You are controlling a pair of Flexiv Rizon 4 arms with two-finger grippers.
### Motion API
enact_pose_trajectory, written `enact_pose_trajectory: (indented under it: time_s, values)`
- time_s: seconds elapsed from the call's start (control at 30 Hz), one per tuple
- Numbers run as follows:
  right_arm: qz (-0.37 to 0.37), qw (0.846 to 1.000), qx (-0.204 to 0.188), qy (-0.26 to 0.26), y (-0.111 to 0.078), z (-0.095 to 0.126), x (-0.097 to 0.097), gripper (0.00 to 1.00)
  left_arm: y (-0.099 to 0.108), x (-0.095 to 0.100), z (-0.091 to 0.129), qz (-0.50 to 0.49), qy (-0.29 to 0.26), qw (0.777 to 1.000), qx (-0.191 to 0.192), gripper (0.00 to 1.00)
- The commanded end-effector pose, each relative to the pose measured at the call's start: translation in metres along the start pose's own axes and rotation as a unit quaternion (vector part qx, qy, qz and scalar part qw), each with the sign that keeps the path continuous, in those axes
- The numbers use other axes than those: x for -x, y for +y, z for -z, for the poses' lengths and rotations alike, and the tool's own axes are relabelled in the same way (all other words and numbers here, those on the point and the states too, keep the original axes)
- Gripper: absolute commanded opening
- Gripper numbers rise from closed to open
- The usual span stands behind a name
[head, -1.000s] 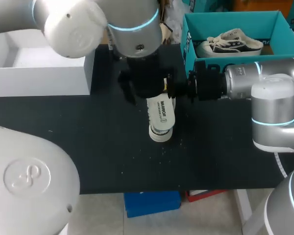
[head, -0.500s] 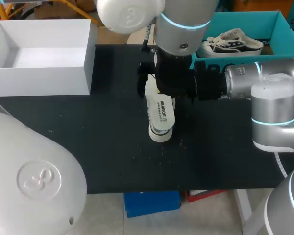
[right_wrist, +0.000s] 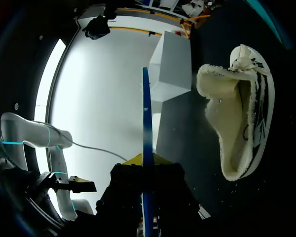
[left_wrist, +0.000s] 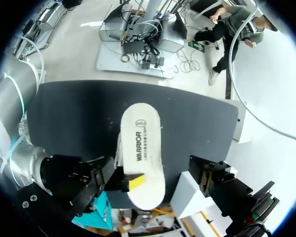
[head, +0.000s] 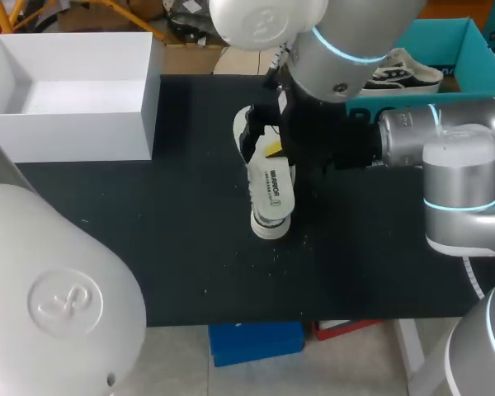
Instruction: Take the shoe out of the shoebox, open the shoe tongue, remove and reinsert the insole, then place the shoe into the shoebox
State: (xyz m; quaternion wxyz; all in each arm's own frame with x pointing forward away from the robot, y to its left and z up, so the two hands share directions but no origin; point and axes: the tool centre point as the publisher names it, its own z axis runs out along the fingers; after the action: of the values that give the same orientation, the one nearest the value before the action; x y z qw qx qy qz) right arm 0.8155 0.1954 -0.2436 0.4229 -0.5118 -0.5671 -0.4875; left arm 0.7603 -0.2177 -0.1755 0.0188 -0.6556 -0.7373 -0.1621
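The left arm (head: 338, 49) has swung toward the far right corner, baring the toe of the shoe (head: 247, 136). The left hand's fingers are apart. The right hand (left_wrist: 134, 182) stays clamped on the insole (left_wrist: 142, 143), held over the shoe mid-worktop (head: 148, 247).

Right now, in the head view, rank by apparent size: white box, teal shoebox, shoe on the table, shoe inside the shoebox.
1. white box
2. teal shoebox, partly hidden by left arm
3. shoe on the table
4. shoe inside the shoebox: half hidden, so unsure against 3
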Motion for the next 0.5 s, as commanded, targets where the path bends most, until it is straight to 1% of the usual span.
enact_pose_trajectory:
  time_s: [0.03, 0.27, 0.5]
  values:
    - [0.000, 1.000, 0.002, 0.000, -0.0004, -0.0015, 0.0001, 0.00, -0.0018, -0.0110, -0.0032, 0.000, -0.024, 1.000, 0.005, 1.00]
    - [0.000, 1.000, 0.002, 0.000, -0.0004, -0.0015, 0.0001, 0.00, -0.0008, -0.0143, -0.0064, 0.004, -0.034, 0.999, 0.004, 1.00]
    - [0.000, 1.000, 0.002, 0.000, -0.0004, -0.0015, 0.0001, 0.00, 0.0030, -0.0162, -0.0112, -0.009, -0.072, 0.997, -0.011, 1.00]
